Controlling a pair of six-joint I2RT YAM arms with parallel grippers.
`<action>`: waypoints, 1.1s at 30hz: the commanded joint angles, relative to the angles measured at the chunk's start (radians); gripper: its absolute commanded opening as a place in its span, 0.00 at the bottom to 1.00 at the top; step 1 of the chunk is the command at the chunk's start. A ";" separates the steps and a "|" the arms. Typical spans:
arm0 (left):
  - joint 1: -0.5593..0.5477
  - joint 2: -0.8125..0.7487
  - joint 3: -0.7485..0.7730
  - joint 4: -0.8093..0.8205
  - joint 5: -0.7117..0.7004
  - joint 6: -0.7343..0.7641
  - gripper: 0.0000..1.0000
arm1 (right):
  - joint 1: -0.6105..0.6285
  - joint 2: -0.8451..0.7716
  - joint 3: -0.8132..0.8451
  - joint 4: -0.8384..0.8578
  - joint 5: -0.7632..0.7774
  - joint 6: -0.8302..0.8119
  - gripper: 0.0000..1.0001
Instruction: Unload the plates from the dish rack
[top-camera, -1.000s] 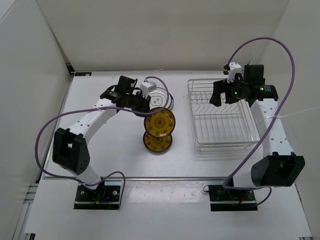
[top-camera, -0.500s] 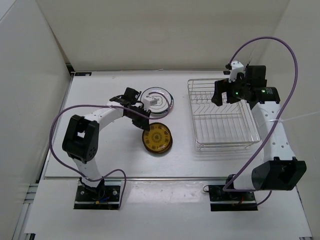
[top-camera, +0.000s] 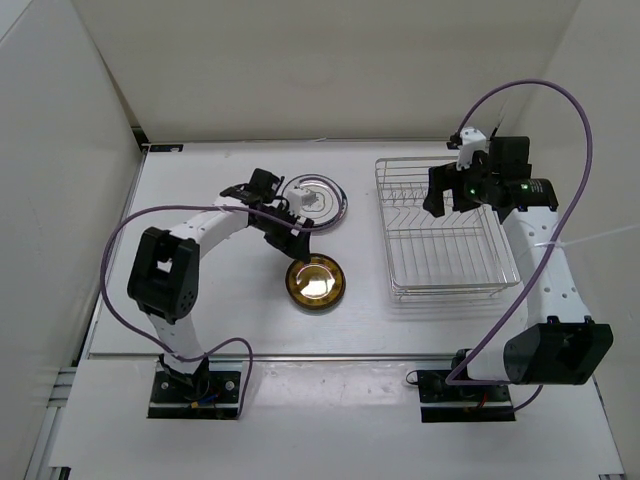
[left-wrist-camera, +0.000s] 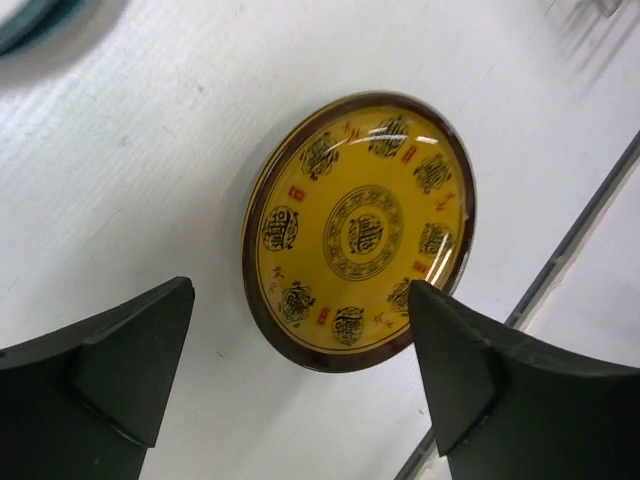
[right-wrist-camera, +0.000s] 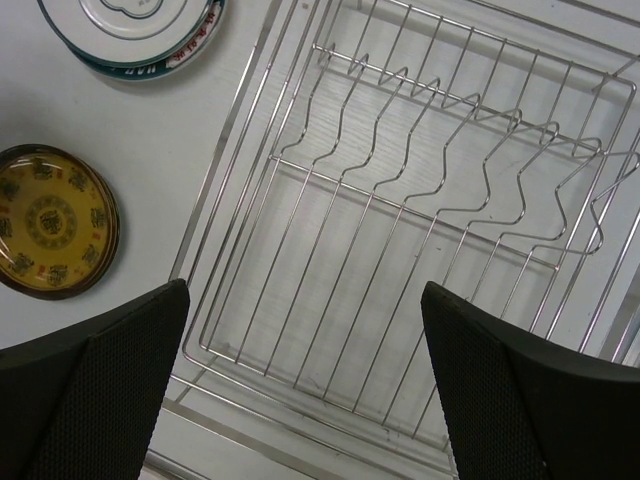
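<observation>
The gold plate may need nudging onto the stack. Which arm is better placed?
Left: the left end effector, open, hovers over the gold plate; the right end effector is over the rack.

Seen from above, the stack of plates (top-camera: 325, 190) is partly covered by the left pincer (top-camera: 293, 225), so its count cannot be told. The right wrist view cuts that stack at the top edge and the rack (right-wrist-camera: 400, 205) at the right.
</observation>
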 joint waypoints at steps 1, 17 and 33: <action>-0.009 -0.103 0.072 -0.029 0.003 0.006 1.00 | 0.001 -0.004 -0.011 0.050 0.039 0.007 1.00; 0.291 -0.318 0.244 -0.039 -0.710 -0.192 1.00 | -0.122 -0.005 -0.034 0.182 0.307 0.182 1.00; 0.764 -0.583 0.012 0.017 -0.530 -0.156 1.00 | -0.366 0.026 -0.136 0.249 0.301 0.118 1.00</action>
